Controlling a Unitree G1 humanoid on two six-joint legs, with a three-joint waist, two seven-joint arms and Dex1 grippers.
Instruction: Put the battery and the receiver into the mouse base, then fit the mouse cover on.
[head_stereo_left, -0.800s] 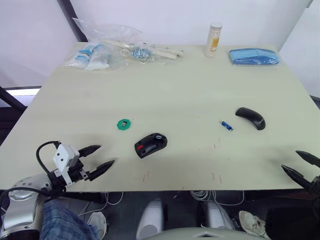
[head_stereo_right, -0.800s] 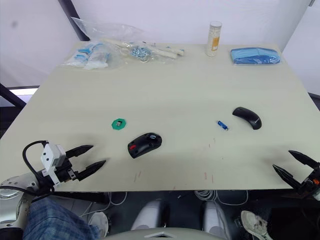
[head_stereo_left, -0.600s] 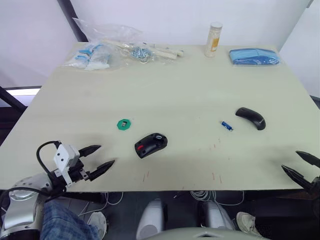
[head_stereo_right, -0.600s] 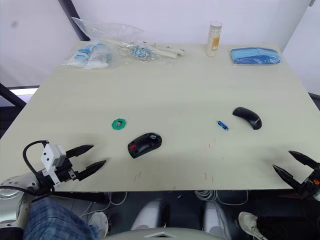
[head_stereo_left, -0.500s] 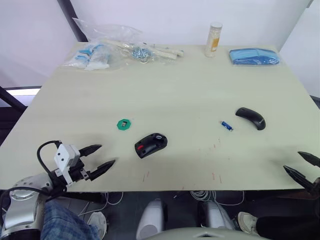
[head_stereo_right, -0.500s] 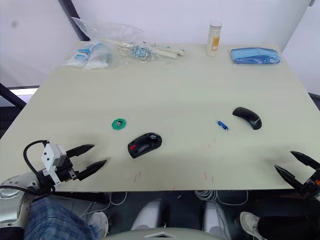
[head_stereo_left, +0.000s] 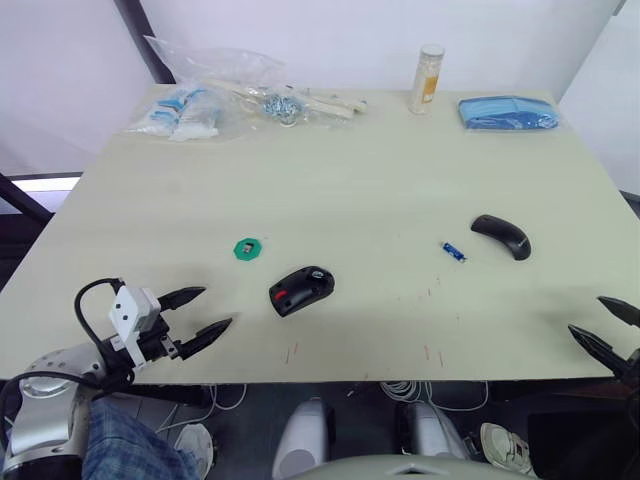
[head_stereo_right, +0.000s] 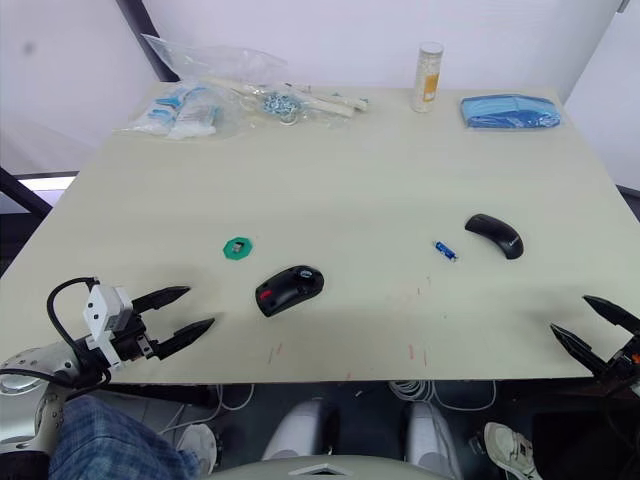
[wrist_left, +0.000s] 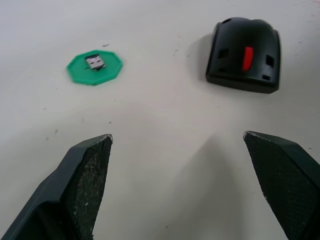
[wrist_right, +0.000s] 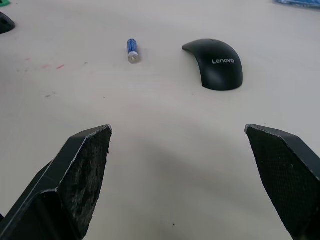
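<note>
On the pale surface (head_stereo_left: 400, 180) the mouse base (head_stereo_left: 301, 290) lies near the front edge, the mouse cover (head_stereo_left: 502, 235) well to its right. The battery (head_stereo_left: 454, 251) sits just beside the cover, and the receiver (wrist_left: 95, 62) rests on a green disc (head_stereo_left: 247, 249), all spread apart for separate picking. The left gripper (head_stereo_left: 197, 316) and right gripper (head_stereo_left: 606, 328) hover empty, fingers spread wide, at the front corners.

"Lenovo" in pale letters on top of the smooth black arched plastic mouse cover (wrist_right: 215, 63), nr one end. No other legible txt.

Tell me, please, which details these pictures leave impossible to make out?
- Mouse base compartments: too dark to read, left wrist view.
- Bag contents: blurred by crinkled plastic, left eye view.
- Bottle label: too small.
- Right end effector: its mount is cut off by the picture's edge.
</note>
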